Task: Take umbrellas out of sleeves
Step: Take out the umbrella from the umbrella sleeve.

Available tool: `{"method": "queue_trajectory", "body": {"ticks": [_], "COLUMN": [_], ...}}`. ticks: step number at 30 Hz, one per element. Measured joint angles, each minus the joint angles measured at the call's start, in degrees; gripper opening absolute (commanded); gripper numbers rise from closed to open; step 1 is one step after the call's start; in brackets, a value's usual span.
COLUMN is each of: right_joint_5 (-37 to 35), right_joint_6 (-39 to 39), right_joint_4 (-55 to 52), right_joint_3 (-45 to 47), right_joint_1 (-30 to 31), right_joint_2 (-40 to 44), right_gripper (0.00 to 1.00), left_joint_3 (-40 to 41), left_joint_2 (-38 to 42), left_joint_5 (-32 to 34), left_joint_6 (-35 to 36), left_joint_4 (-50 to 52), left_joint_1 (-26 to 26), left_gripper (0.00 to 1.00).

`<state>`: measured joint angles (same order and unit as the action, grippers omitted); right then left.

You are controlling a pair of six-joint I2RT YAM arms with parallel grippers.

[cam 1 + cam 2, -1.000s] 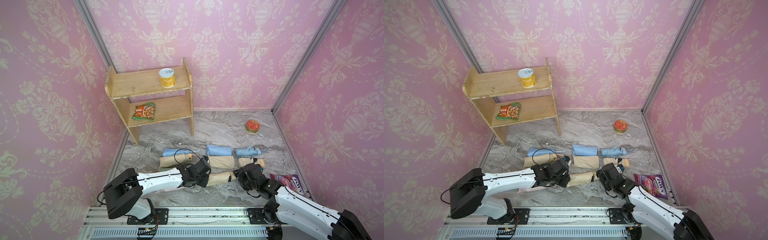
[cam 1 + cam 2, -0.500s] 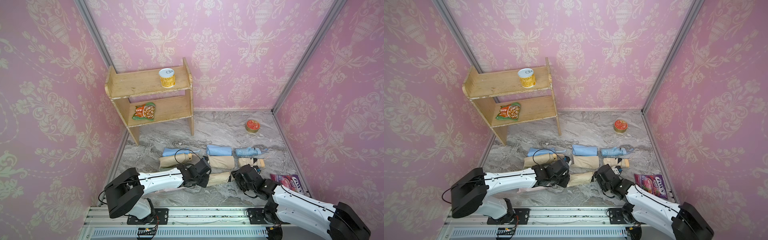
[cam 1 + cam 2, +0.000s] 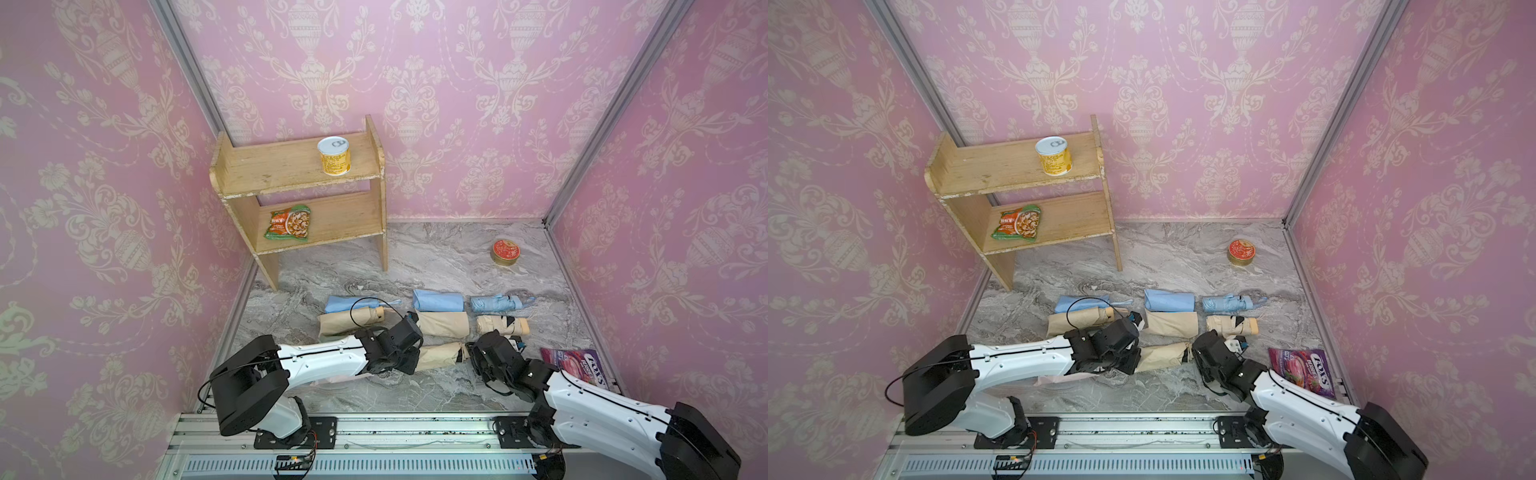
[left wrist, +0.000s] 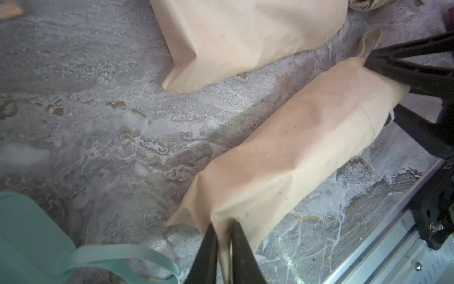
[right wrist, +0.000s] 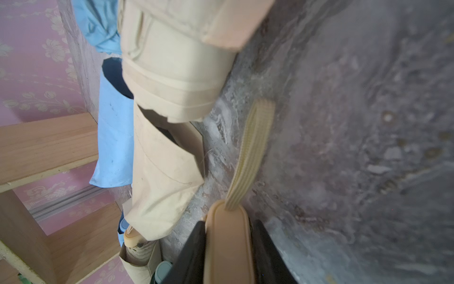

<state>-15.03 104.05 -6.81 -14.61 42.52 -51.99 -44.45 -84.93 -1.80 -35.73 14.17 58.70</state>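
Your left gripper: jaws together, pinching fabric at closed end of beige sleeve. Your right gripper: clamped on beige handle at sleeve's other end; strap runs from handle tip across floor. Sleeve lies flat on floor in front row, stretched between your two grippers in both top views. Umbrella body hidden inside; only handle shows. Just behind: flat beige sleeve, then blue sleeve. On your right side: beige umbrella, blue umbrella, both bare.
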Motion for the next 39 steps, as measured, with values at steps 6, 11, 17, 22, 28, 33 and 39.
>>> {"method": "queue_trajectory", "body": {"ticks": [6,11,17,22,28,33,39], "right_joint_5": [-0.98,-1.84,-3.72,-5.55,-7.58,-9.01,-9.99], "right_joint_6": [1.51,2.45,2.6,2.73,2.71,2.49,1.4], "right_joint_4": [-0.28,-2.16,-5.9,-8.79,-11.96,-13.44,-14.21], "right_joint_3": [0.0,0.0,0.0,0.39,0.83,0.87,0.85], "right_joint_1": [0.02,0.11,0.15,0.15,0.15,0.15,-0.28], "right_joint_2": [0.09,1.49,4.33,7.08,10.12,10.73,10.56], "right_gripper": [0.21,0.18,0.14,0.12,0.11,0.11,0.1], "left_joint_3": [0.0,0.0,-0.04,-0.42,-1.29,-1.73,-1.79], "left_joint_2": [0.0,0.0,-0.04,-0.09,-0.74,-1.01,-1.2], "left_joint_5": [0.0,0.0,0.0,0.0,-0.02,-0.46,-0.7], "left_joint_6": [0.48,0.98,1.44,1.68,1.84,1.84,1.84], "left_joint_4": [-0.39,-0.5,-0.85,-0.83,-1.22,-1.33,-1.64], "left_joint_1": [0.0,0.0,0.0,0.0,0.0,0.0,0.04], "left_gripper": [0.04,0.0,0.0,0.0,0.0,0.0,0.0]}}
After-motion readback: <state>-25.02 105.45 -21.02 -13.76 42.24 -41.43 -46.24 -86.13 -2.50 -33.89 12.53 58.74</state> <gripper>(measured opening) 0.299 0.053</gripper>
